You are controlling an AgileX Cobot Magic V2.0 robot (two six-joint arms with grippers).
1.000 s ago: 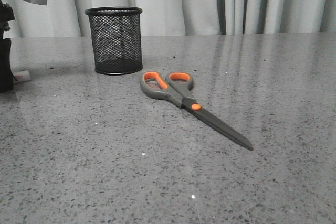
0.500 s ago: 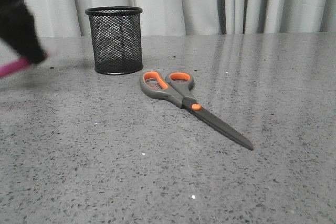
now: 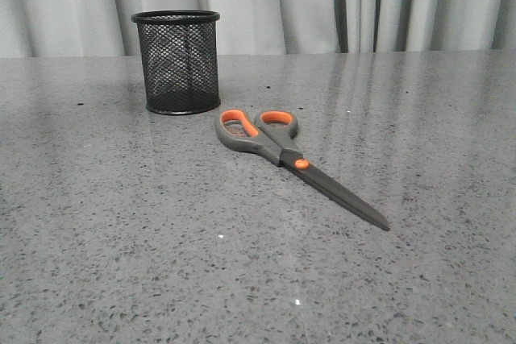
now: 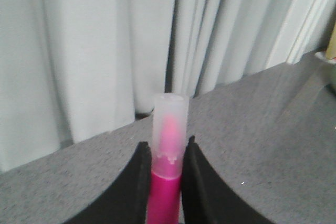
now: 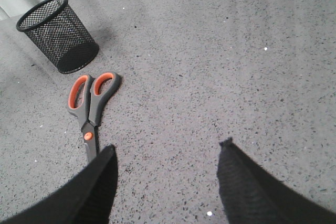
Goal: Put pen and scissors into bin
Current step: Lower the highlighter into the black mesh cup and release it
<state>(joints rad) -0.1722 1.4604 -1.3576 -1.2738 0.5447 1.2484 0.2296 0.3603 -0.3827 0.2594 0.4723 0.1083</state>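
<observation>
The black wire-mesh bin (image 3: 176, 62) stands upright at the table's far left; it also shows in the right wrist view (image 5: 56, 33). The scissors (image 3: 284, 151) lie flat just right of it, orange-lined loops toward the bin, dark blades pointing to the front right; they show in the right wrist view (image 5: 90, 107) too. My left gripper (image 4: 165, 148) is shut on the magenta-pink pen (image 4: 168, 156), its pale cap sticking out past the fingertips toward the curtain. My right gripper (image 5: 168, 148) is open and empty, above the table beside the scissors' blades. Neither arm shows in the front view.
Pale curtains (image 3: 322, 2) hang behind the grey speckled table (image 3: 161, 239). A pale object (image 4: 332, 51) peeks in at the edge of the left wrist view.
The left arm, seen at the front view's left edge with the pink pen, has lifted out of that view. The scissors and bin have not moved.
</observation>
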